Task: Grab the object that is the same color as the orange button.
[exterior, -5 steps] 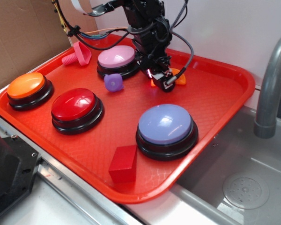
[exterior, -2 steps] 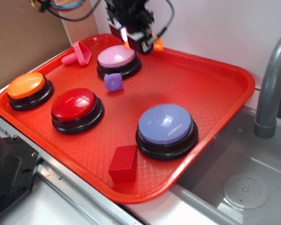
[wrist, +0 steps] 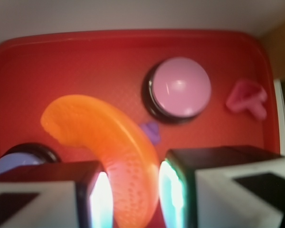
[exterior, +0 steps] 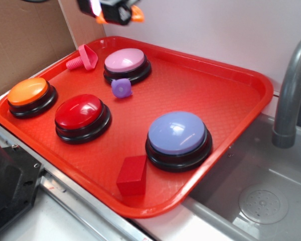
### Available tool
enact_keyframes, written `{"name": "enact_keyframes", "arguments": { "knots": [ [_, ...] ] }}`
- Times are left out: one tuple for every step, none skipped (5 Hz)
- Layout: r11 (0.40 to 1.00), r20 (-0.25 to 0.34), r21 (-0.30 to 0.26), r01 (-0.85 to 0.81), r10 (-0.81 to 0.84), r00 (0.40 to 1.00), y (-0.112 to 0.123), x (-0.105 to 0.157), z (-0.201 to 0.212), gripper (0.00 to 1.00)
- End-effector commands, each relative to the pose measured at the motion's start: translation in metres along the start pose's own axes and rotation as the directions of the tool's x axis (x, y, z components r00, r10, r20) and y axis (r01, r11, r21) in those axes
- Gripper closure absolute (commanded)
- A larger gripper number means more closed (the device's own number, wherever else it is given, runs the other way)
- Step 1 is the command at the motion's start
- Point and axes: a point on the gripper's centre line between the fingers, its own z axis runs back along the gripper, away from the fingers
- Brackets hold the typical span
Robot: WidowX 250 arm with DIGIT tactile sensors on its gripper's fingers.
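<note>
The red tray point(exterior: 231, 95) carries everything, and its right edge lies beside a metal sink point(exterior: 261, 201) with a grey faucet point(exterior: 291, 95). On the tray, the blue button point(exterior: 177, 133) stands near the front edge, and the red button point(exterior: 82, 113) is to its left. The orange button point(exterior: 28, 92) sits at the left corner, and the pink button point(exterior: 124, 61) stands near the back edge. A red block point(exterior: 132, 174) lies at the front edge, just beside the blue button. A pink funnel-shaped piece point(exterior: 84, 57) lies near the back left edge. A small purple piece point(exterior: 121, 88) rests just in front of the pink button. The gripper point(wrist: 131, 190) hangs high above the back left part of the tray, clamped on the orange crescent point(wrist: 109, 147), which is held between its two fingers point(wrist: 97, 194) and lifted clear of the tray.
</note>
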Motion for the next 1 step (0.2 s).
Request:
{"name": "enact_keyframes", "arguments": {
  "knots": [
    [0.997,-0.064,-0.012,-0.074,0.073,0.995,0.0055,-0.0004,0.016,1.0]
  ]
}}
